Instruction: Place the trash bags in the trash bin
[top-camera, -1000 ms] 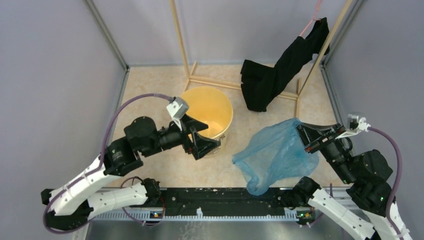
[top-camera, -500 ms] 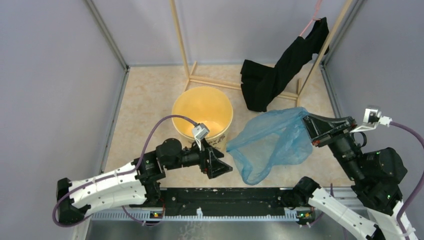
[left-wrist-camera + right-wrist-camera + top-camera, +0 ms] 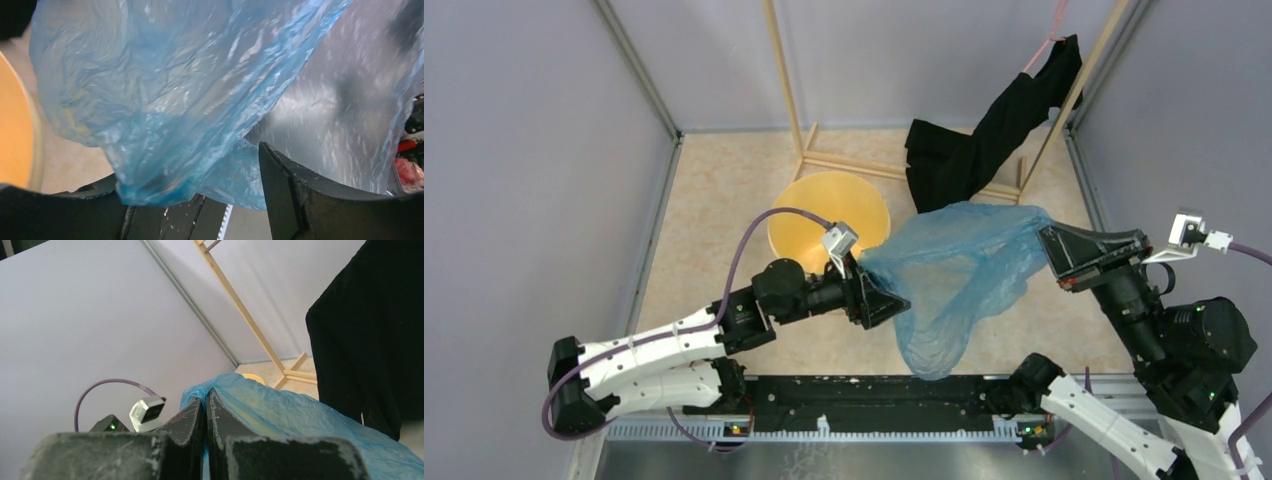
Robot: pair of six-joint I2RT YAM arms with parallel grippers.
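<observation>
Beige tabletop (image 3: 714, 190) between grey walls carries the trash bin (image 3: 804, 220), upright, with nothing showing inside. The trash bag (image 3: 969, 265) hangs in the air just right of it, its left edge reaching the rim and none of it in. The right gripper (image 3: 1049, 255) is pinched tight on one corner. The left gripper (image 3: 900, 298) has its jaws apart around a fold, with no pinch visible. By my reading, carrying the bag over the opening and releasing it remain.

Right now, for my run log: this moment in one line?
left gripper: open, trash bag film between jaws | right gripper: shut on it | trash bag: aloft, not in trash bin
</observation>
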